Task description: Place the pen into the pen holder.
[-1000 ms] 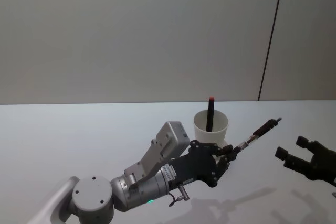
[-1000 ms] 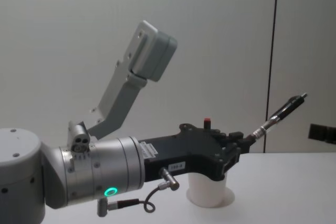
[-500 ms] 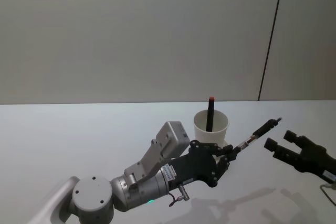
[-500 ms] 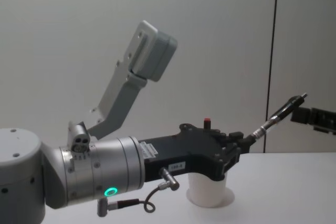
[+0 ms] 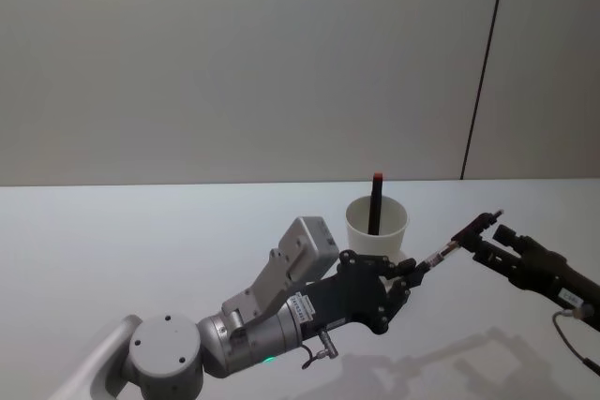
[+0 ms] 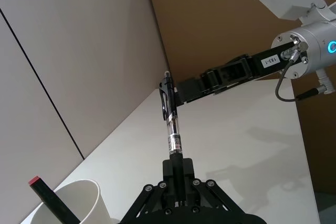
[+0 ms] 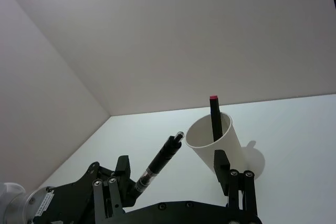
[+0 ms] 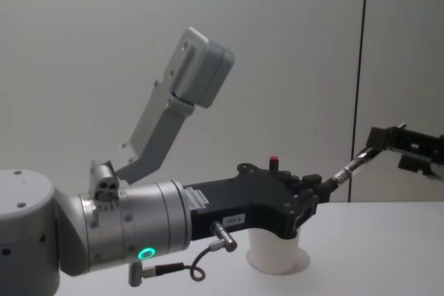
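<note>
I have the left gripper point(image 5: 415, 270) reached out over the white counter point(image 5: 112, 241), just in front of the paper cup point(image 5: 377, 227). Its fingers are closed on the lower end of the pen point(image 5: 450, 244), which slants up and away to my right, clear of the counter. In the left wrist view the pen point(image 6: 171, 123) stands straight out from the gripper point(image 6: 177, 174), its clear barrel with a small label just past the fingertips and the black clipped cap at the far end.

The right gripper point(image 5: 486, 236) has its fingers at that capped end. In the right wrist view the pen point(image 7: 159, 162) lies between its two fingers with a gap showing on either side, so the jaws are parted and not closed on it; one finger point(image 7: 220, 165) stands near the cup's side. From the chest view the right gripper point(image 8: 378, 140) meets the pen point(image 8: 349, 166) at its upper tip, at the right edge.

The cup point(image 8: 274, 249) stands upright on the counter, partly hidden behind the left gripper point(image 8: 316, 199) in the chest view. A dark marker with a red end point(image 5: 376, 201) leans inside it, its red tip above the rim. The pen I'm holding is outside the cup, to the right of it.
</note>
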